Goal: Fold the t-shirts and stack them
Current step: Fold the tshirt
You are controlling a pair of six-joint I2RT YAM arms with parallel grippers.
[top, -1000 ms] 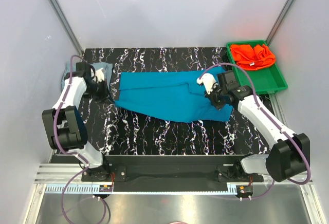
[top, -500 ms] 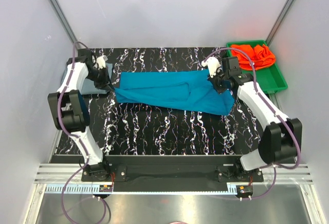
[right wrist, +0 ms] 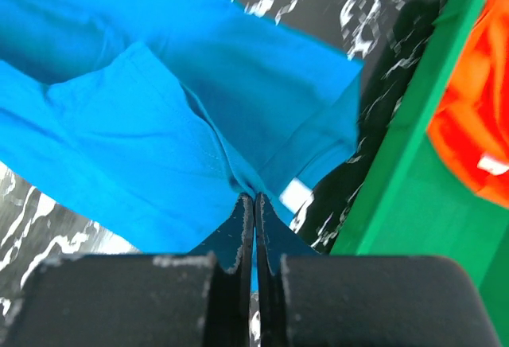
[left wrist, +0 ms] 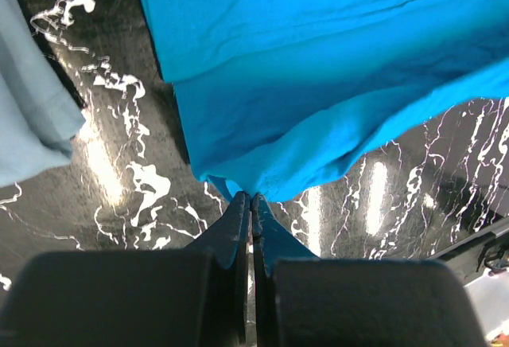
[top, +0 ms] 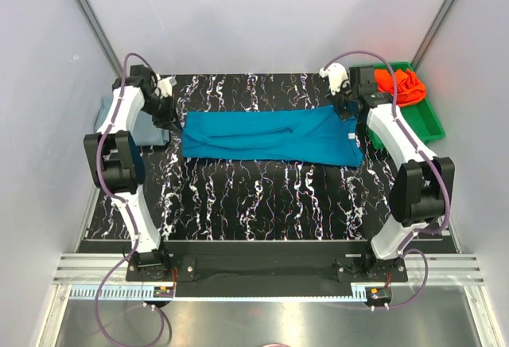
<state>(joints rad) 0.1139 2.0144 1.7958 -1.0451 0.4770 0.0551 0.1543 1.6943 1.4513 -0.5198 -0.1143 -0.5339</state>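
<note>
Mid-fold on the teal shirt (top: 270, 136). It lies as a long narrow band across the far half of the desk (top: 262, 196), running left to right, already doubled lengthwise by the look of the layers. Both ends are pinched.

Left jaws: closed tight on a bunched bit of the shirt's left end, near the far-left corner. The left wrist view shows cloth gathered right at the tips, no gap. Right jaws: closed on the other end near the far-right corner, just beside the green tray (top: 421, 124). The white neck tag (right wrist: 296, 194) sits right next to the pinch, so this is the collar end.

The grey-blue shirt (top: 143, 132) is at the left edge, partly under the left arm (top: 119, 124) — I can't tell if it's folded. The orange-red shirt (top: 402, 84) is crumpled in the tray, untouched.

My read: one shirt about half done, two steps left on it, the orange one not begun.

Next I'd lay the band flat, then carry one end over the other for the crosswise fold — probably the right end toward the left, since the stack spot seems to be on that side. That needs both ends level so the edges line up, and the right arm (top: 390, 136) has to clear the tray wall. The near-right part of the band hangs wider than the rest and may need smoothing first.
</note>
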